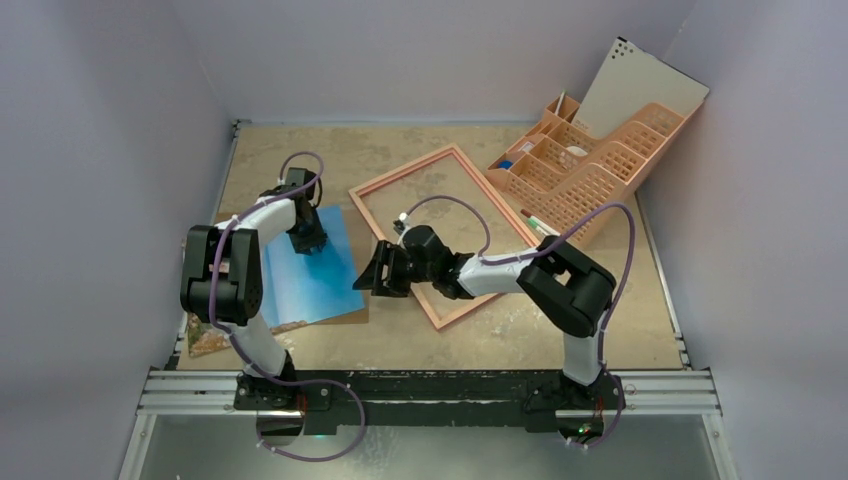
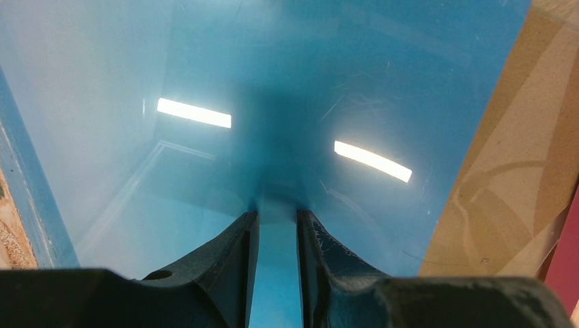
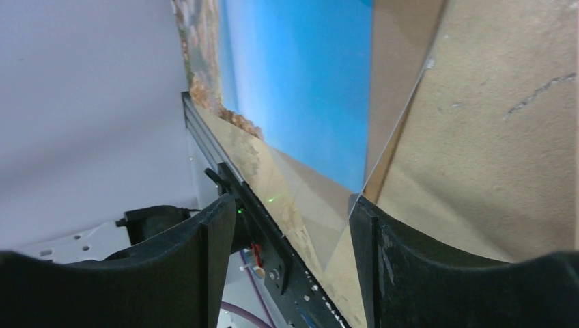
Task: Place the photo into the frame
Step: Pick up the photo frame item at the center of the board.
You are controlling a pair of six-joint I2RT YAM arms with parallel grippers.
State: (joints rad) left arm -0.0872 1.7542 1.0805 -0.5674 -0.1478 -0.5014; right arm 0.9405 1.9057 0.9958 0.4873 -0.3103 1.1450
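The photo (image 1: 320, 275), blue sky with a tan rocky strip at its near left end, lies face up on the brown backing board (image 1: 355, 312) at the left. My left gripper (image 1: 308, 240) points down on the photo (image 2: 205, 68). Its fingertips touch the glossy surface, a narrow gap apart, with nothing between them. A clear sheet (image 2: 478, 205) overlaps the board beside the photo. My right gripper (image 1: 370, 275) is open and turned sideways at the board's right edge. The clear sheet's corner (image 3: 355, 199) is between its open fingers. The frame (image 1: 402, 169) lies flat at centre, under my right arm.
A peach desk organiser (image 1: 590, 170) stands at the back right with a white perforated board (image 1: 640, 90) leaning behind it. A marker (image 1: 535, 222) lies between the organiser and the frame. Grey walls close the left, back and right sides. The metal rail (image 3: 225, 171) runs along the near edge.
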